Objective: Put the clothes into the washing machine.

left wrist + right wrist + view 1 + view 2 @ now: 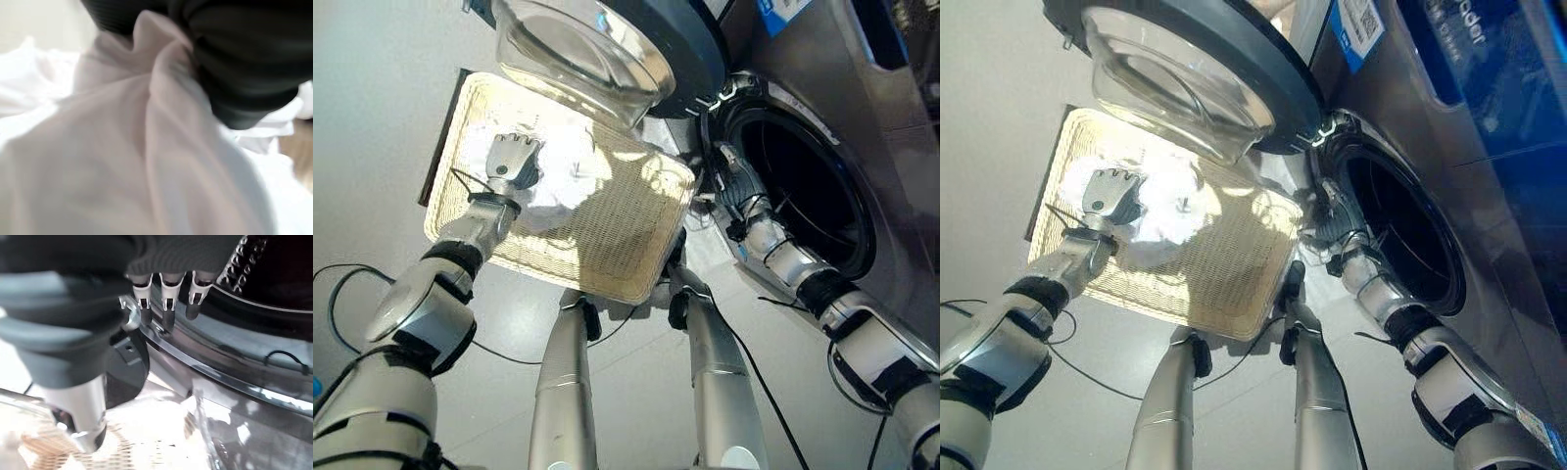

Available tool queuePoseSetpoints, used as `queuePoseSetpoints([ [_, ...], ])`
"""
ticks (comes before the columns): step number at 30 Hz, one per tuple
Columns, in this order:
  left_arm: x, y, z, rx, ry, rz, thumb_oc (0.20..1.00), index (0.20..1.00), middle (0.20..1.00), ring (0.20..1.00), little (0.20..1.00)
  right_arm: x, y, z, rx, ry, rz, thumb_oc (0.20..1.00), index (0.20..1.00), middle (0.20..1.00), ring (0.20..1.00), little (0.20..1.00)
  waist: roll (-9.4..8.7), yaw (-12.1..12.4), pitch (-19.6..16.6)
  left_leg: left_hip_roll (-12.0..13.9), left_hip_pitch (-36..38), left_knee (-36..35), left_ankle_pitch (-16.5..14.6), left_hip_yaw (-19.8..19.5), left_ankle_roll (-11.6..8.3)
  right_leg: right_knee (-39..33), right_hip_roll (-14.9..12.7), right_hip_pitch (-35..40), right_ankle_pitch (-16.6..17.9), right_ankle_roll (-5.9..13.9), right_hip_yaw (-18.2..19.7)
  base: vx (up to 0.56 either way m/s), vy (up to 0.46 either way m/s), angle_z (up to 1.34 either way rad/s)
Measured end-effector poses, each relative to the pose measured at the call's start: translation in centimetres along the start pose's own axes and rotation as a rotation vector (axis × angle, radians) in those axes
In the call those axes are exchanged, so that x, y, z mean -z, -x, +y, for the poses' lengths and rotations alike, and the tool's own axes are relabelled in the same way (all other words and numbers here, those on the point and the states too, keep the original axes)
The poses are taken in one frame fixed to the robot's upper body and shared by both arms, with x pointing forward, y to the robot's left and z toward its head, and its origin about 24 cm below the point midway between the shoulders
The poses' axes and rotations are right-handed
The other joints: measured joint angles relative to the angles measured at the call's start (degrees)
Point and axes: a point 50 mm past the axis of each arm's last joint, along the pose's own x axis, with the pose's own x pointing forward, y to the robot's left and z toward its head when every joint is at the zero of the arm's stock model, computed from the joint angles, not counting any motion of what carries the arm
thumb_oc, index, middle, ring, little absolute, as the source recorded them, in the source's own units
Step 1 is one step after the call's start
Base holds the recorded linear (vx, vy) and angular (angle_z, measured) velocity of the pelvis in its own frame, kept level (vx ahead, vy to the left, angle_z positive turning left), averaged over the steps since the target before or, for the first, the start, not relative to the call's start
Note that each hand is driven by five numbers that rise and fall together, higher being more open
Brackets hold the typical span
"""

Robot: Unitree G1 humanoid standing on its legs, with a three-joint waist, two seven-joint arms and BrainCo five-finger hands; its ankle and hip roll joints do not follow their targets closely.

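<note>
- You had one washing machine (1489, 196) with its round door (1195, 69) swung open; a blue label (1366, 24) sat on its front, print left unread.
- One woven basket (607, 255) lay on the floor, holding the white clothes (563, 186).
- Your left robot hand (512, 160) had closed on the white clothes, gripping them.
- Your right robot hand (166, 298) hung at the drum opening's rim, fingers straight, holding nothing.

My two arms are silver-grey tubes with black bands at the joints. My left hand (512, 157) has a pale silver back. My right hand (168, 264) wears a dark ribbed cover, and its silver fingers (168, 303) end in dark tips.
</note>
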Motion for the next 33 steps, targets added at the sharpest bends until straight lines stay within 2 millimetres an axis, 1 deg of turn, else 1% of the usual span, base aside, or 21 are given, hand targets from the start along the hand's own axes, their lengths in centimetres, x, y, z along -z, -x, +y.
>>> queuePoseSetpoints([
  [2, -0.3, 0.1, -0.1, -0.018, 0.106, 0.028, 0.2, 0.2, 0.2, 0.2, 0.2, 0.2, 0.1, 0.0, 0.005, -0.008, 0.008, 1.0, 1.0, 1.0, 1.0, 1.0, 0.0, 0.18, 0.0, 0.03, 0.41, -0.01, 0.0, -0.02, 0.0, 0.0, 0.04, 0.36, 0.02, -0.03, -0.02, 0.0, 0.0, 0.0],
  [4, -0.7, 0.3, -0.3, -0.034, 0.251, 0.077, 0.2, 0.2, 0.2, 0.2, 0.2, 0.3, 0.3, 0.1, 0.01, -0.025, 0.016, 1.0, 1.0, 1.0, 1.0, 1.0, -0.01, 0.18, 0.01, 0.08, 0.85, -0.01, 0.01, -0.07, 0.01, -0.08, 0.1, 0.92, 0.05, -0.04, -0.04, 0.0, 0.0, 0.0],
  [7, -1.1, 0.6, -0.7, -0.035, 0.364, 0.102, 0.2, 0.2, 0.2, 0.2, 0.2, 0.0, 0.4, 0.2, 0.004, -0.035, 0.006, 1.0, 1.0, 1.0, 1.0, 1.0, -0.01, 0.27, 0.01, 0.11, 1.22, -0.1, 0.03, -0.08, 0.04, -0.41, 0.18, 1.36, 0.13, -0.11, -0.1, 0.0, 0.0, 0.0],
  [9, -1.6, 1.4, -1.2, -0.039, 0.489, 0.13, 0.2, 0.2, 0.2, 0.2, 0.2, 0.0, 0.7, 0.8, -0.013, -0.051, 0.012, 1.0, 1.0, 1.0, 1.0, 1.0, 0.0, 0.37, 0.02, 0.16, 2.24, -0.26, 0.02, -0.02, 0.03, -0.56, 0.21, 2.28, 0.32, -0.38, -0.11, 0.0, 0.0, 0.0],
  [11, -1.9, 1.7, -1.5, -0.037, 0.545, 0.133, 0.2, 0.2, 0.2, 0.2, 0.2, 0.1, 0.9, 1.1, -0.027, -0.058, 0.017, 1.0, 1.0, 1.0, 1.0, 1.0, 0.01, 0.58, 0.03, 0.13, 2.89, -0.49, 0.0, 0.02, 0.0, -0.69, 0.23, 2.9, 0.3, -0.37, -0.11, 0.0, 0.0, 0.0],
  [12, -2.6, 1.8, -1.6, -0.04, 0.625, 0.135, 0.2, 0.2, 0.2, 0.2, 0.2, 0.1, 1.1, 1.2, -0.04, -0.068, 0.018, 1.0, 1.0, 1.0, 1.0, 1.0, 0.01, 1.29, 0.03, 0.1, 3.55, -0.81, 0.0, 0.12, 0.0, -0.84, 0.22, 3.34, 0.3, -0.36, -0.03, 0.0, 0.0, 0.0],
  [14, -2.9, 2.0, -1.6, -0.041, 0.718, 0.14, 0.2, 0.2, 0.2, 0.2, 0.2, -0.1, 1.1, 1.5, -0.055, -0.092, 0.016, 1.0, 1.0, 1.0, 1.0, 1.0, 0.01, 1.51, 0.03, 0.09, 3.93, -0.83, 0.0, 0.1, 0.0, -0.85, 0.21, 3.8, 0.29, -0.36, -0.11, 0.0, 0.0, 0.0],
  [17, -4.0, 2.4, -2.0, -0.015, 0.891, 0.142, 0.2, 0.2, 0.2, 0.2, 0.2, -0.2, 1.2, 1.9, -0.123, -0.106, 0.015, 1.0, 1.0, 1.0, 1.0, 1.0, 0.03, 2.55, 0.04, -0.07, 5.14, -1.1, 0.04, 0.04, 0.05, -0.9, 0.08, 4.9, 0.26, -0.31, -0.1, 0.0, 0.0, 0.0],
  [18, -4.3, 2.4, -2.1, -0.003, 0.928, 0.136, 0.2, 0.2, 0.2, 0.2, 0.2, -0.1, 1.2, 1.9, -0.139, -0.114, 0.02, 1.0, 1.0, 1.0, 1.0, 1.0, 0.03, 3.02, 0.04, -0.09, 5.48, -1.27, 0.04, 0.03, 0.05, -0.91, 0.08, 5.09, 0.24, -0.29, -0.09, 0.0, 0.0, 0.0],
  [19, -4.3, 2.4, -2.1, -0.003, 0.928, 0.136, 0.2, 0.2, 0.2, 0.2, 0.2, -0.1, 1.2, 1.9, -0.139, -0.114, 0.02, 1.0, 1.0, 1.0, 1.0, 1.0, 0.03, 3.02, 0.04, -0.09, 5.48, -1.27, 0.04, 0.03, 0.05, -0.91, 0.08, 5.09, 0.24, -0.29, -0.09, 0.0, -0.008, 0.05],
  [20, -4.7, 2.6, -2.1, 0.017, 0.991, 0.126, 0.2, 0.2, 0.2, 0.2, 0.2, -0.3, 1.2, 2.3, -0.177, -0.132, 0.018, 1.0, 1.0, 1.0, 1.0, 1.0, 0.03, 3.2, 0.04, -0.22, 5.62, -1.51, 0.21, -0.12, 0.07, -0.9, -0.02, 5.29, 0.04, 0.01, -0.35, 0.0, -0.008, 0.06],
  [21, -4.8, 2.6, -2.1, 0.026, 1.01, 0.12, 0.2, 0.2, 0.2, 0.2, 0.2, -0.4, 1.3, 2.5, -0.188, -0.139, 0.019, 1.0, 1.0, 1.0, 1.0, 1.0, 0.04, 3.21, 0.04, -0.26, 5.62, -1.53, 0.26, -0.18, 0.08, -0.89, -0.05, 5.3, 0.03, 0.02, -0.41, 0.0, -0.012, 0.07],
  [24, -5.5, 3.1, -2.4, 0.073, 1.159, 0.104, 0.2, 0.2, 0.2, 0.2, 0.2, -0.7, 1.3, 3.2, -0.25, -0.196, 0.023, 1.0, 1.0, 1.0, 1.0, 1.0, 0.06, 3.27, 0.05, -0.47, 5.7, -1.76, 0.44, -0.46, 0.14, -0.89, -0.22, 5.34, 0.03, 0.02, -0.48, 0.0, -0.008, 0.02],
  [25, -5.9, 3.2, -2.6, 0.114, 1.22, 0.086, 0.2, 0.2, 0.2, 0.2, 0.2, -0.9, 1.4, 3.6, -0.283, -0.231, 0.025, 1.0, 1.0, 1.0, 1.0, 1.0, 0.08, 3.35, 0.06, -0.53, 5.73, -1.88, 0.54, -0.59, 0.14, -0.87, -0.25, 5.38, 0.04, 0.01, -0.59, 0.0, -0.007, 0.03],
  [28, -6.9, 3.4, -2.9, 0.178, 1.296, 0.043, 0.2, 0.2, 0.2, 0.2, 0.2, -1.2, 1.4, 4.0, -0.326, -0.294, 0.032, 1.0, 1.0, 1.0, 1.0, 1.0, 0.22, 3.97, 0.14, -0.65, 6.11, -2.2, 0.67, -0.58, 0.17, -0.86, -0.35, 5.6, 0.15, -0.15, -0.61, 0.0, -0.002, 0.01],
  [29, -7.6, 3.7, -3.2, 0.226, 1.334, 0.011, 0.2, 0.2, 0.2, 0.2, 0.2, -1.4, 1.4, 4.4, -0.355, -0.345, 0.036, 1.0, 1.0, 1.0, 1.0, 1.0, 0.36, 4.52, 0.22, -0.69, 6.84, -2.5, 0.69, -0.56, 0.15, -0.89, -0.38, 6.29, 0.18, -0.25, -0.61, 0.0, 0.0, 0.0],
  [31, -7.8, 3.7, -3.1, 0.261, 1.353, -0.02, 0.2, 0.2, 0.2, 0.2, 0.2, -2.0, 1.2, 4.7, -0.379, -0.387, 0.026, 1.0, 1.0, 1.0, 1.0, 1.0, 0.37, 4.58, 0.21, -0.85, 7.59, -2.92, 0.83, -0.58, 0.18, -0.99, -0.5, 6.91, 0.15, -0.22, -0.66, 0.0, 0.003, 0.02],
  [33, -8.0, 3.5, -2.7, 0.279, 1.378, -0.06, 0.2, 0.2, 0.2, 0.2, 0.2, -2.5, 0.8, 4.5, -0.393, -0.434, 0.017, 1.0, 1.0, 1.0, 1.0, 1.0, 0.38, 4.58, 0.21, -1.0, 7.74, -3.04, 0.98, -0.57, 0.3, -0.96, -0.69, 7.03, 0.15, -0.21, -0.66, 0.0, 0.005, 0.02],
])
